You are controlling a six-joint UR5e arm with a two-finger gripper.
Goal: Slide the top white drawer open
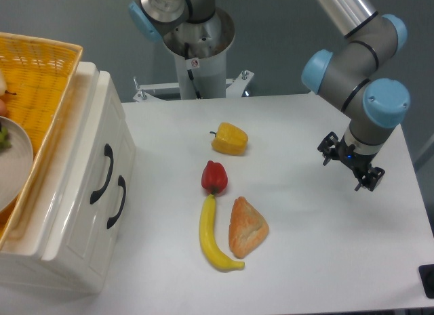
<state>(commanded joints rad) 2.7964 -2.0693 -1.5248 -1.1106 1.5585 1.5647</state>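
Hovering over the right part of the white table [305,261], our gripper [351,167] hangs from the grey arm with its pale blue joint caps [386,101]; its dark fingers grasp nothing, but from this angle we cannot tell how far apart they stand. It is well apart from the cabinet [64,240] at the left edge.

We see the top white drawer [91,145] on the cabinet's glossy cream front, its curved black handle [102,174] standing out from the panel, and the drawer sits flush with the front. Just below it is the lower drawer with its own black handle [119,202]. On top of the cabinet rests a yellow woven basket [41,91] holding a pale plate [13,166].

Between cabinet and gripper lie a yellow pepper [230,139], a red pepper [214,177], a banana [211,237] and a wedge of bread [247,227] just beside the banana.

A small red-and-white sticker [195,62] marks the arm's base column [200,57]; we cannot read any writing on it.
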